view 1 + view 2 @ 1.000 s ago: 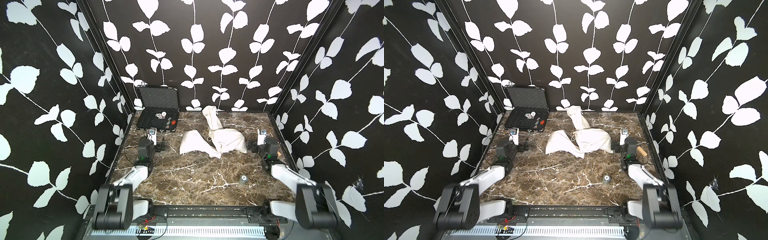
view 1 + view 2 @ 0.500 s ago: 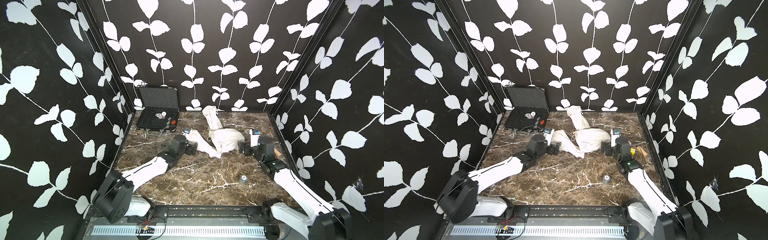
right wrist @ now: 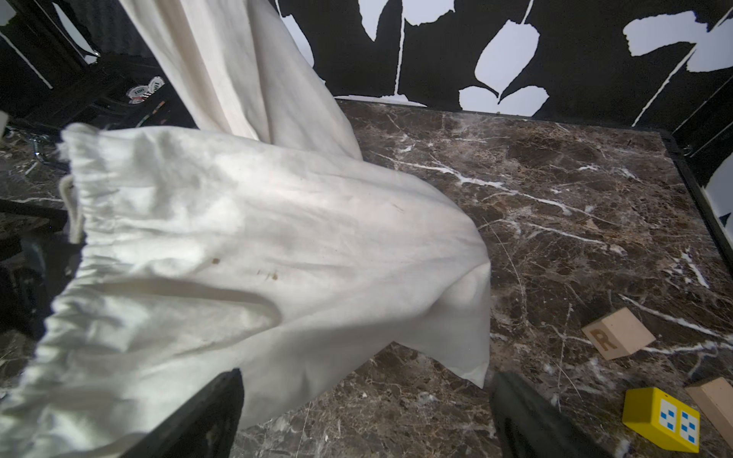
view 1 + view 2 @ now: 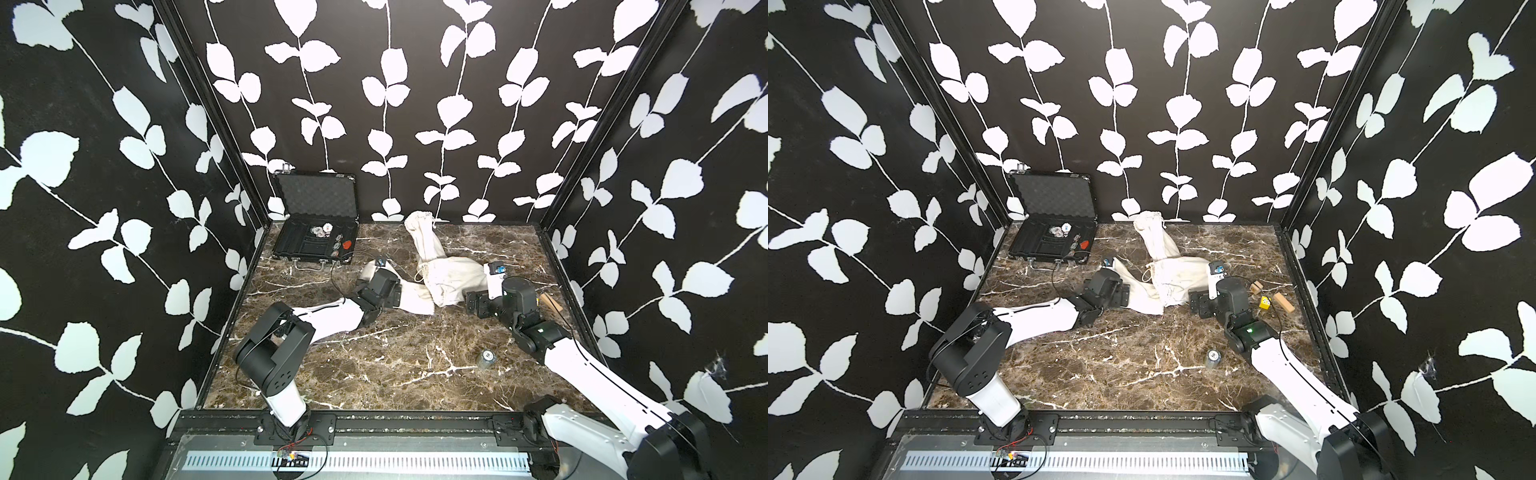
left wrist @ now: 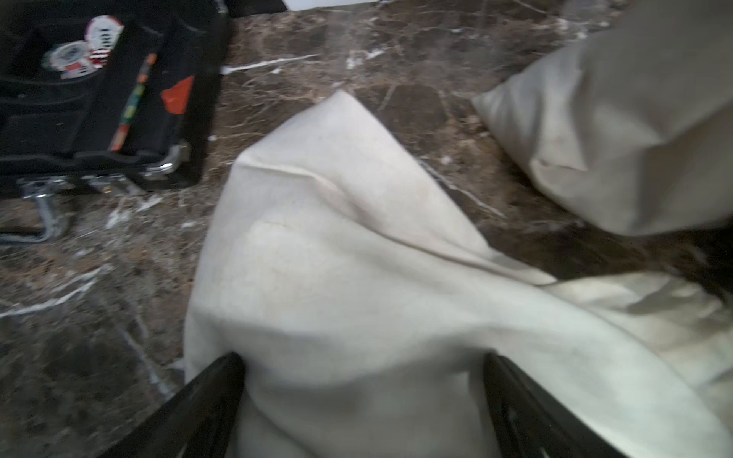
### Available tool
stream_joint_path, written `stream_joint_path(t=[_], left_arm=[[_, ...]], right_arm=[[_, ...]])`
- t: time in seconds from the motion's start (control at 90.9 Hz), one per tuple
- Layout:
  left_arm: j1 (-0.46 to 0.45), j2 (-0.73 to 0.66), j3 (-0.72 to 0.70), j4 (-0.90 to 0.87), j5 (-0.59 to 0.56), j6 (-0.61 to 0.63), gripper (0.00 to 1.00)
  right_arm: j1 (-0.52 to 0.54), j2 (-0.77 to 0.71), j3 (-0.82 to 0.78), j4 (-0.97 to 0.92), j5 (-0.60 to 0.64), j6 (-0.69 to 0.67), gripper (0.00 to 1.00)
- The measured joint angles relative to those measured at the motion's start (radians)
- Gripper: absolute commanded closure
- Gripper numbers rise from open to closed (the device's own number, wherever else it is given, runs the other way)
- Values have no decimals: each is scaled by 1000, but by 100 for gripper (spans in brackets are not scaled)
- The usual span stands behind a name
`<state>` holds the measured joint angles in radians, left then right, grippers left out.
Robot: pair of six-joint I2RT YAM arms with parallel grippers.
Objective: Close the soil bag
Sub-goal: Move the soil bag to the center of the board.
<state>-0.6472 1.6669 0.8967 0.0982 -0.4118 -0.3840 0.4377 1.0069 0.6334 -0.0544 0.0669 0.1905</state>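
Note:
The soil bag (image 4: 455, 276) is a white cloth sack lying at the middle back of the marble table, its gathered drawstring mouth (image 3: 75, 190) facing left. A flat white cloth (image 4: 411, 297) lies against its left side; whether it is the same bag I cannot tell. My left gripper (image 5: 364, 359) is open and low, with this flat cloth (image 5: 337, 257) bulging between its fingers. My right gripper (image 3: 367, 374) is open at the bag's right end, one finger in front of the cloth (image 3: 258, 238), the bag's corner just ahead of the other. Both grippers show in both top views (image 4: 1128, 293) (image 4: 1192, 305).
A second white sack (image 4: 422, 235) leans on the back wall. An open black case (image 4: 320, 243) with chips sits back left. A small can (image 4: 486, 358) stands front right. A lettered wooden block (image 3: 616, 333), a yellow block (image 3: 660, 420) and a wooden piece (image 4: 1283, 301) lie near the right wall.
Both arms have swung in from the table's sides to the white cloth, the left to the flat piece, the right to the bag's right end. Both grippers have stayed open.

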Motion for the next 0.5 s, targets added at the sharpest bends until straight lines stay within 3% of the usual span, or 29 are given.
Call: stream_joint_path(t=[0.253, 0.495], left_arm=[[219, -121, -112, -74, -35, -18, 5], [235, -311, -166, -167, -27, 10, 5]], right_arm=[[144, 33, 45, -33, 1, -57, 1], [330, 118, 153, -40, 51, -135, 2]])
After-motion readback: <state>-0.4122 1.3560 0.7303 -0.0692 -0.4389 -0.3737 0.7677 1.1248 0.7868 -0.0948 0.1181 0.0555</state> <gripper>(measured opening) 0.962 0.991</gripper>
